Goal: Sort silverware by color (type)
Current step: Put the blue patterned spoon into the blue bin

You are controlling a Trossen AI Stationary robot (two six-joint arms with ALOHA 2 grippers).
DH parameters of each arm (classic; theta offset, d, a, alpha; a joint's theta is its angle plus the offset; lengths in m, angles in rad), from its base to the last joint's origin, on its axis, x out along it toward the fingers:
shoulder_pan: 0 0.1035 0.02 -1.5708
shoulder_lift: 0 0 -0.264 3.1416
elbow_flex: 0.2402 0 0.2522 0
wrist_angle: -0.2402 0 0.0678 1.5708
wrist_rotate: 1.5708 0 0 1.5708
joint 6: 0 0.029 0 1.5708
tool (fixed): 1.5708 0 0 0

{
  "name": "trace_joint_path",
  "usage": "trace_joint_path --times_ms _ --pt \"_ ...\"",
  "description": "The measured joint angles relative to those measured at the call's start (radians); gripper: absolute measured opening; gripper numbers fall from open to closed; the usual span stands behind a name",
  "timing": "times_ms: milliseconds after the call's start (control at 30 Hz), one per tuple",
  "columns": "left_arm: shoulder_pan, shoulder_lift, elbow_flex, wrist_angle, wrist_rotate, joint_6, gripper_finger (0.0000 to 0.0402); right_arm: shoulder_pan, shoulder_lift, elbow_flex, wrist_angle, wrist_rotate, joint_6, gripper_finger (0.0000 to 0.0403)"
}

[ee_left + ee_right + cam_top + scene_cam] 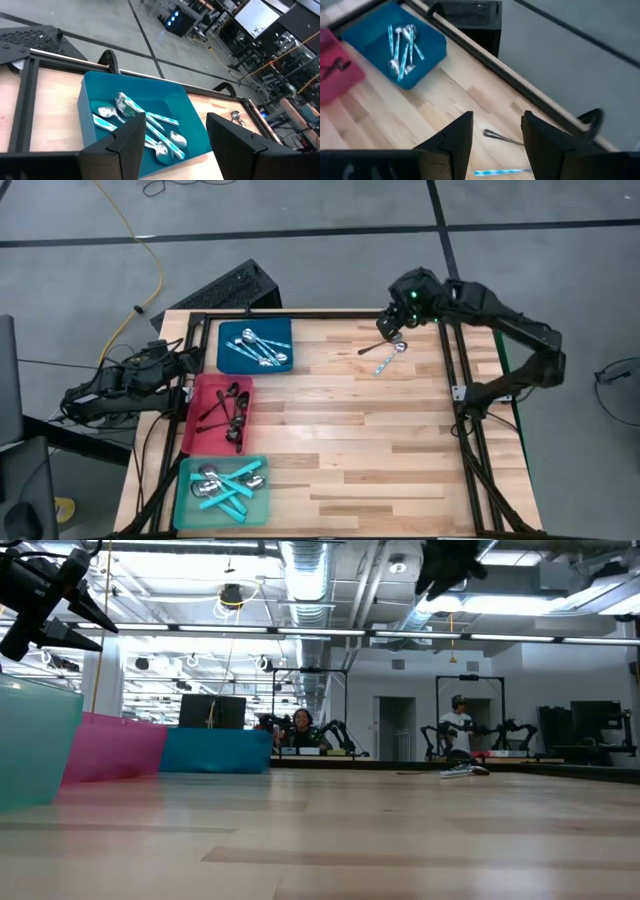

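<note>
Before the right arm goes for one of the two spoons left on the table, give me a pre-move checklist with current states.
1. Right gripper open, holding nothing: ok.
2. Right gripper above the loose spoons at the far right of the wooden table: ok.
3. Black spoon and turquoise-handled spoon lie close together; whether they touch: cannot tell.
4. Blue flat tray, red flat tray and teal flat tray sit along the left edge: ok.
5. Left gripper open, parked by the left edge near the blue tray, away from the spoons: ok.
</note>
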Motion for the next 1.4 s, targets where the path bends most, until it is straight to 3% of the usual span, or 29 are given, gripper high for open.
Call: trace_joint_path --times_ms 233,433,667,767,1000,1200,1400 --pt "0.000 0.000 0.000 0.000 -0.022 -0.022 0.0195 0.001 -0.049 -0.273 0.118 0.008 0.164 0.0189" --pt "0.000 0.000 0.000 0.000 -0.024 -0.056 0.0195 0.000 -0.020 -0.448 0.127 0.084 0.451 0.0189" --pt "0.000 0.000 0.000 0.000 -0.013 -0.078 0.0195 -0.062 0.006 -0.657 0.314 -0.084 0.544 0.0189" --pt "0.000 0.000 0.000 -0.002 -0.015 -0.073 0.0195 -0.112 0.006 -0.741 0.382 -0.105 0.639 0.0189" --pt "0.000 0.000 0.000 -0.017 -0.034 -0.076 0.0195 -0.204 0.006 -0.787 0.429 -0.096 0.764 0.0189" --pt "0.000 0.000 0.000 -0.017 -0.017 -0.076 0.0195 -0.180 0.023 -0.786 0.475 0.030 0.979 0.0189" --pt "0.000 0.000 0.000 -0.034 -0.015 -0.076 0.0195 -0.151 0.114 -0.785 0.600 0.054 1.090 0.0189"
